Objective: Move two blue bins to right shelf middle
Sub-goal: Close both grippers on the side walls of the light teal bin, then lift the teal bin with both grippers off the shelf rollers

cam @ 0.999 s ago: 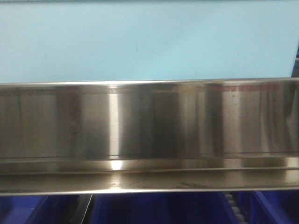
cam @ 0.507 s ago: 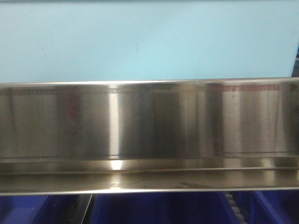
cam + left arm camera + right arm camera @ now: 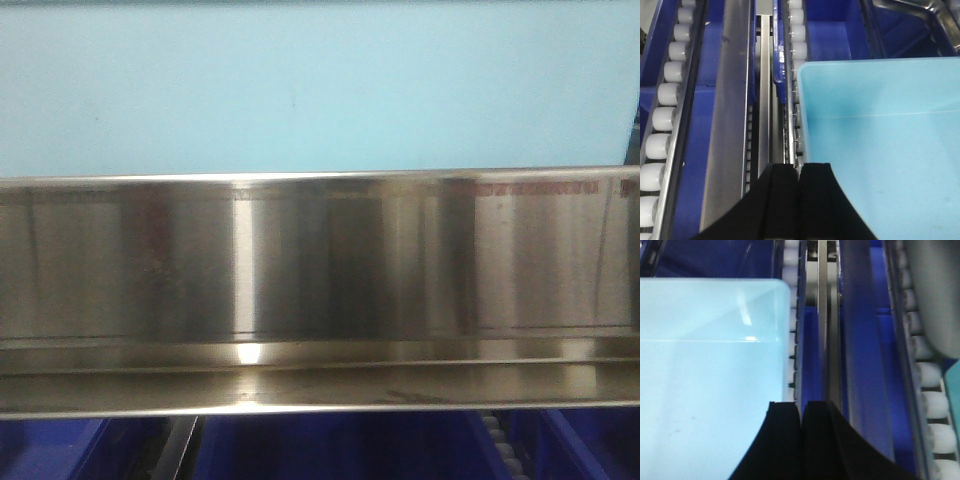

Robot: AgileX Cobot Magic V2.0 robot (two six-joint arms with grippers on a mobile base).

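Currently one cyan bin point(image 3: 880, 150), gripped by left pincer point(image 3: 800, 172) and right pincer point(image 3: 801, 412).

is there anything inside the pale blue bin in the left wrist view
No, the pale sky-blue rectangular plastic bin shows only its bare floor.

No words or numbers can be read anywhere. The only thing like writing is on the shiny steel rail point(image 3: 320, 260). Along the rail's top edge, near its right end, runs a thin row of small red marks point(image 3: 535, 187). They look like tiny letters, but they are too blurry to read. A fainter reddish row shows toward the rail's left end, also unreadable.
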